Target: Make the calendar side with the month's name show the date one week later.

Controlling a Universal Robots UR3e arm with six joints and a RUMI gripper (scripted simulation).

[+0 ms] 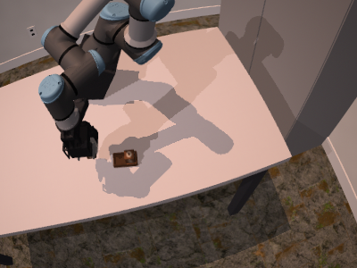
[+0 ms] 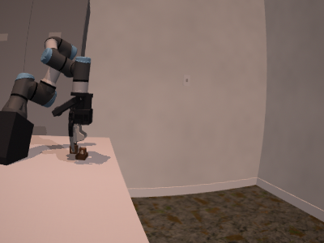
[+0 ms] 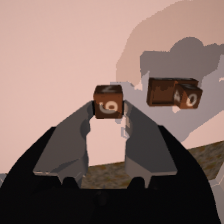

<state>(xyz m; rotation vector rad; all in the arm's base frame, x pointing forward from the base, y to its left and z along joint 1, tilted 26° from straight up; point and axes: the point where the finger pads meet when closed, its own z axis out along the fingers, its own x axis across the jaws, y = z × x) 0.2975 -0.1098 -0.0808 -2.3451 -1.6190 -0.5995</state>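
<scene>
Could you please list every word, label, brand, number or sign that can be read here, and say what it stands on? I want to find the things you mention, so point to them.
"0": on the cube in the tray (image 1: 129, 154) (image 2: 83, 151) (image 3: 190, 98).
"6" or "9", depending on which way up it is read: on the held cube (image 3: 108, 106).
Each cube shows part of another mark, too dark and slanted to read surely.
No words, month name or brand can be read.

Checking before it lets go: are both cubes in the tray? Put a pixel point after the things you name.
No, one cube (image 3: 108, 102) is between the hand's (image 3: 108, 107) fingers, outside the tray (image 3: 161, 93).
</scene>
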